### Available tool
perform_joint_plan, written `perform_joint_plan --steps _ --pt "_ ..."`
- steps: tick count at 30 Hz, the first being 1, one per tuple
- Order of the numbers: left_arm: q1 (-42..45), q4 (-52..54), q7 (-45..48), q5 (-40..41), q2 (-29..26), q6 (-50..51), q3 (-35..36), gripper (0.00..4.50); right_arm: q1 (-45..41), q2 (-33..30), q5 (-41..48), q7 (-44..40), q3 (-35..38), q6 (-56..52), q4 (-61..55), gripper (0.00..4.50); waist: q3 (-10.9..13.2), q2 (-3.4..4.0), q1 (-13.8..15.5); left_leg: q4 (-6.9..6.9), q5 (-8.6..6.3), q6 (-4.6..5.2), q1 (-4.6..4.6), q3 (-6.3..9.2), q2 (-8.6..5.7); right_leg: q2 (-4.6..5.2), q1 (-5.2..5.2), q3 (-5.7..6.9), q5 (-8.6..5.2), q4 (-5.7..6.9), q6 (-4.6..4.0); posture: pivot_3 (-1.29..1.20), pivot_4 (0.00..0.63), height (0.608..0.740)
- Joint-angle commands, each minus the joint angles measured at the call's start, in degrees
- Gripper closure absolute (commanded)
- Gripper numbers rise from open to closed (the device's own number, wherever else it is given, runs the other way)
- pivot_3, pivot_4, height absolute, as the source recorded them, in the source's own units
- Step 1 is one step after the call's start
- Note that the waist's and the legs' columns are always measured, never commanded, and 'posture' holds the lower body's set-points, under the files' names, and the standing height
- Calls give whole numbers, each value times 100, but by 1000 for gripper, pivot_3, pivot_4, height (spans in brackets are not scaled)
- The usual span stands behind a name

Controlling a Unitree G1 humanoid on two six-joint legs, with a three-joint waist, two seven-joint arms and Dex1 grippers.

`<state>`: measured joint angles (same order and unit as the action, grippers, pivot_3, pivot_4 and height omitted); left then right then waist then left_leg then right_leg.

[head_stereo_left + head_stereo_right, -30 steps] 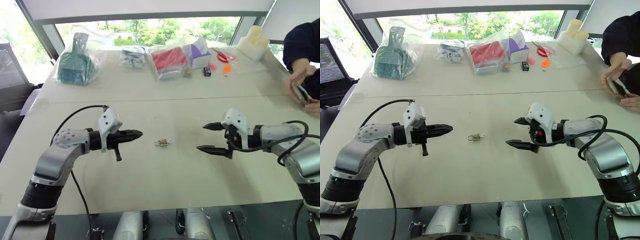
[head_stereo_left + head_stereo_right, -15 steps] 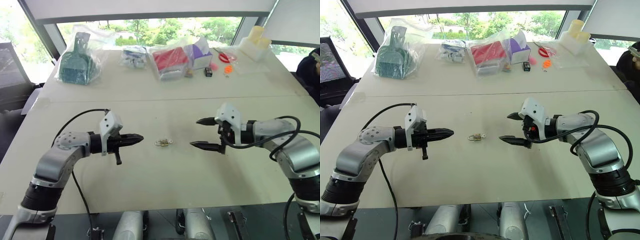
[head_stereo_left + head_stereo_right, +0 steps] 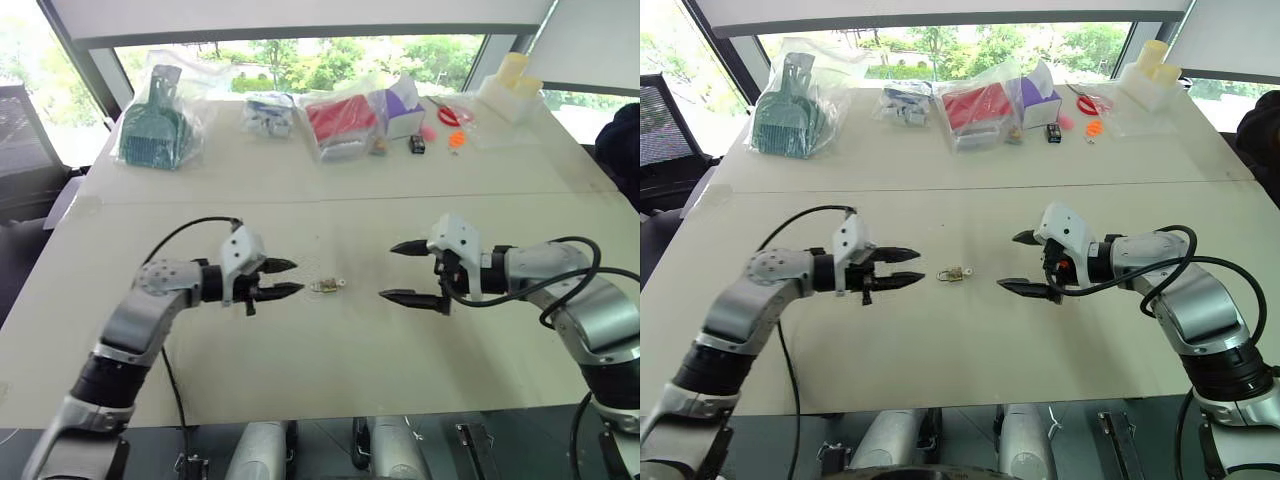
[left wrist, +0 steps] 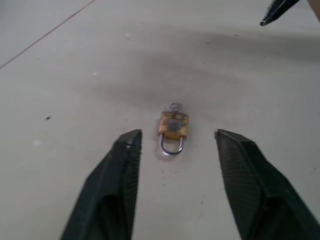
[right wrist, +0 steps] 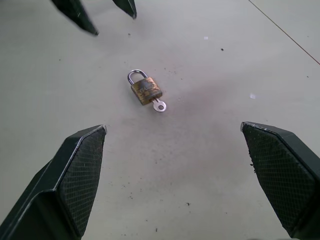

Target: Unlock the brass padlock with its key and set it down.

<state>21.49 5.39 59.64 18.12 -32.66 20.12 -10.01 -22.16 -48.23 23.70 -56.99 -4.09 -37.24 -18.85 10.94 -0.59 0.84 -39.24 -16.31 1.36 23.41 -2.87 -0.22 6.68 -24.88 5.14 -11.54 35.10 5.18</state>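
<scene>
Two grippers face each other low over the near half of the table (image 3: 330, 390), with the brass padlock (image 3: 323, 286) lying flat on the surface between them. The left gripper (image 3: 285, 278) has its black fingers parted, tips just beside the padlock and not touching it; nothing is held. In the left wrist view the padlock's silvery shackle points back toward the fingers. The right gripper (image 3: 402, 271) stands spread wide, also empty, a little farther from the padlock than the left one. A small silvery key (image 5: 159, 105) sticks out of the padlock's body at the end opposite the shackle, which looks closed.

Farther back, past a seam across the table, a row of clutter lines the window side: a green dustpan in a clear bag (image 3: 152, 128) at the left, a bag of small pale items (image 3: 266, 113), a red packet in plastic (image 3: 338, 121), a purple-and-white box (image 3: 399, 106), a small dark box (image 3: 414, 144), red scissors (image 3: 446, 112) and a white container (image 3: 508, 88) at the right. A person's dark sleeve (image 3: 622, 150) shows at the far right edge.
</scene>
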Motion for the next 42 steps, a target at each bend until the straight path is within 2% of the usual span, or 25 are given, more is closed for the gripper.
perform_joint_plan --steps 1,2,10,14,19,22,27,29,33,37,42 --pt "183 -265 31 -284 159 -561 -169 372 88 -63 30 152 251 -21 -333 0 0 0 -4 1 0 0 0 0 0 -1 -1 0 0 1 0 0 150 740" --pt "258 -426 26 -371 236 -691 -230 25 130 -71 53 181 286 -53 -387 0 0 0 -1 1 0 0 0 0 1 -1 -2 0 0 1 0 0 150 740" --pt "863 -1889 -74 -846 895 -1449 -456 25 507 -167 29 383 408 -192 -781 0 -1 -2 6 -3 0 1 0 0 -1 1 1 1 1 1 1 0 150 740" --pt "986 -2451 67 -1096 1034 -1901 -616 25 565 -173 9 464 460 -215 -851 0 -1 -2 -13 -3 0 1 -1 -1 0 0 1 1 1 3 2 0 150 740" --pt "1023 -2642 277 -1301 1007 -2234 -752 25 616 -189 10 537 471 -216 -913 0 -1 -2 5 -4 0 1 -1 0 0 2 1 3 1 4 1 0 150 740" --pt "1060 -2836 253 -1459 988 -2446 -772 768 596 -164 7 579 458 -218 -918 0 -2 -2 4 -4 0 1 -2 0 0 3 2 2 1 3 1 0 150 740" --pt "1122 -2958 201 -1491 1003 -2467 -750 3128 521 -114 -31 616 367 -148 -869 0 -2 -2 2 -6 0 1 -8 1 1 3 8 3 3 5 -1 0 150 740" --pt "1178 -3004 199 -1452 996 -2366 -700 3755 402 -16 -115 691 275 -65 -802 0 -2 -2 1 -8 0 1 -9 2 1 3 10 3 4 6 -2 0 150 740" --pt "1491 -3007 511 -1160 813 -1891 -484 3752 -58 335 -873 1035 -296 581 -463 0 -3 -3 -19 -11 0 1 -9 2 1 0 9 4 4 8 -2 0 150 740" --pt "1858 -2660 1233 -646 460 -1352 -234 3752 -483 477 -2224 1319 -1111 1942 135 0 -2 -2 -25 -11 0 1 -3 1 5 -9 -2 3 3 16 -2 0 150 740" --pt "2374 -2587 1485 -423 298 -1035 9 3752 -795 835 -2986 1658 -1398 3120 704 0 -2 -3 3 -11 0 2 7 -1 -4 -4 -1 4 3 10 1 0 150 740"
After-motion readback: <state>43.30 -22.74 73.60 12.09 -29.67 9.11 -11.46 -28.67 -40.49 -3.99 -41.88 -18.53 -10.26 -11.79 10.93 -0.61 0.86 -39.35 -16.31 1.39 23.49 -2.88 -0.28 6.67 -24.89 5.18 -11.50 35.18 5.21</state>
